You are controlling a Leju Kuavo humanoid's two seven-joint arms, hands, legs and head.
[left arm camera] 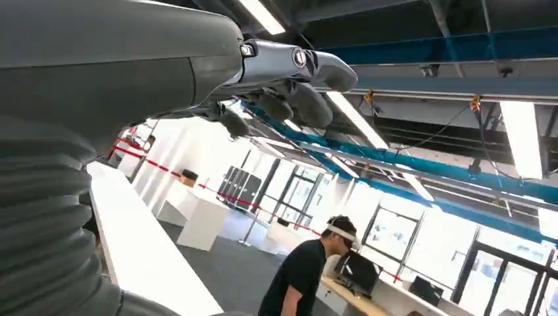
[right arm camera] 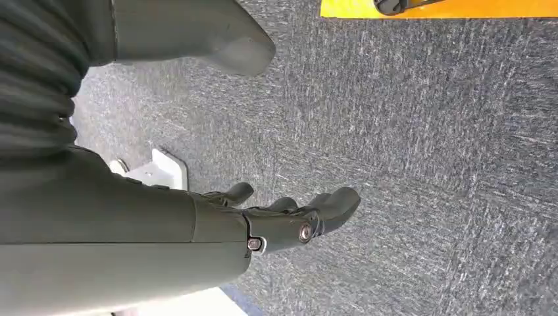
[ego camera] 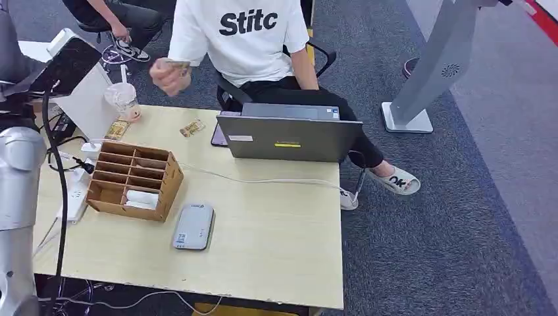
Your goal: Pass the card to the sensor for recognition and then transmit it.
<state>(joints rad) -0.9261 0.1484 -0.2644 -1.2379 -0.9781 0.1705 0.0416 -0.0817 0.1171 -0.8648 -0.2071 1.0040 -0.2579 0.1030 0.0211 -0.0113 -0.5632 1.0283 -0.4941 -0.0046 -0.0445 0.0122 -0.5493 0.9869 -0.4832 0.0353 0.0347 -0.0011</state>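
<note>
A person in a white shirt sits behind the table and holds up a small card [ego camera: 176, 64] in one hand. A second card [ego camera: 191, 128] lies on the table near the laptop, and a third card [ego camera: 117, 130] lies beside the cup. The grey flat sensor [ego camera: 193, 227] rests on the table in front of the cardboard organiser. My left hand [left arm camera: 289, 85] is raised high with the ceiling behind it, fingers apart and nothing in them. My right hand [right arm camera: 289, 217] hangs over the grey carpet, fingers spread and holding nothing.
A cardboard organiser [ego camera: 135, 179] with white papers stands left of the sensor. A grey laptop [ego camera: 288, 135] sits at the far edge, its white cable crossing the table [ego camera: 276, 250]. A plastic cup [ego camera: 122, 99] and a tilted screen [ego camera: 72, 66] stand at the far left. My left arm [ego camera: 16, 178] rises along the left edge.
</note>
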